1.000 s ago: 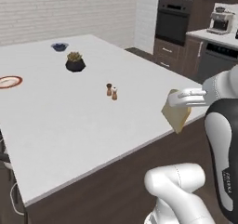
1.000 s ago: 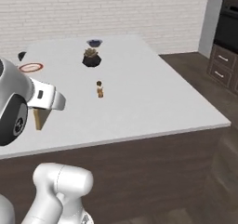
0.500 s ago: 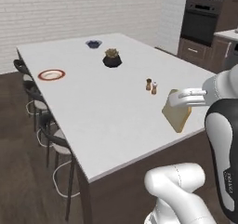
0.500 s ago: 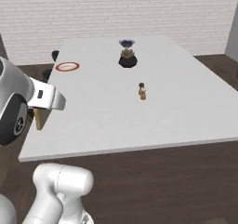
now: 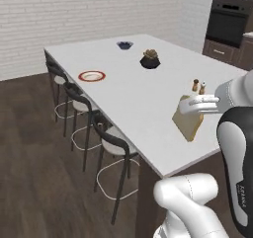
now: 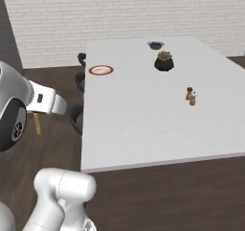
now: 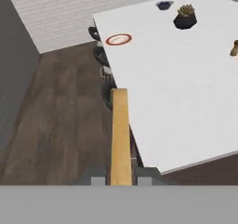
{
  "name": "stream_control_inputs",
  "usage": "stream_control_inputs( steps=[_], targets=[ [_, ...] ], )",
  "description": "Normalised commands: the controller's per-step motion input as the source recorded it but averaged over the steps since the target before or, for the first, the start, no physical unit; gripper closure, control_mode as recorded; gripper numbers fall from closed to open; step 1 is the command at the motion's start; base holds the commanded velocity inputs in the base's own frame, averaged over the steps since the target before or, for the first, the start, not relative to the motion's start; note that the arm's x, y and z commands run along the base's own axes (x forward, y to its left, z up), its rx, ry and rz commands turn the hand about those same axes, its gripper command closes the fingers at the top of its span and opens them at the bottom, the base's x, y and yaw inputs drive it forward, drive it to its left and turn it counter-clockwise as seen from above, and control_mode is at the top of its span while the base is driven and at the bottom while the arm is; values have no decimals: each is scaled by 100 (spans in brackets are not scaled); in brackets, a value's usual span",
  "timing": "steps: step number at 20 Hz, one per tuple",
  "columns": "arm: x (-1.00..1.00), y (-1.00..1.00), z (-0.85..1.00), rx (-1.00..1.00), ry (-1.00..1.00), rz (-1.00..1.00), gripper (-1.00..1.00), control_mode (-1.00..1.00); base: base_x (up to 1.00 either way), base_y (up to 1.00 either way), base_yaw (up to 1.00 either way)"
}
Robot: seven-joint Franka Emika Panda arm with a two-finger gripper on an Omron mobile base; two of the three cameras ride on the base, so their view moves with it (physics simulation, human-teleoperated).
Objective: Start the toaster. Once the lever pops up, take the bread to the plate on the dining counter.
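The white table (image 5: 133,99) lies ahead with the plate (image 5: 92,76) near its far left edge, beside the stools (image 5: 111,143); this looks like the carrying step, toasting done. The fingers (image 7: 120,179) are clenched on the bread (image 5: 188,121), held on edge in the air at the table's near end, well apart from the plate. Next, I judge, the slice must travel across to the plate and be laid flat.
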Motion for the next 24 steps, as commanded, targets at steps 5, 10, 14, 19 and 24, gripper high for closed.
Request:
stream_control_inputs(
  steps=[5,10,14,19,24],
  targets=[
    [0,0,0,0,0,0,100,100,30,100,-13],
    [0,0,0,0,0,0,100,100,36,100,-21],
    [0,0,0,0,0,0,100,100,56,100,-29],
    [0,0,0,0,0,0,100,100,69,100,-33],
    [0,0,0,0,0,0,100,100,72,100,-35]
  ],
)
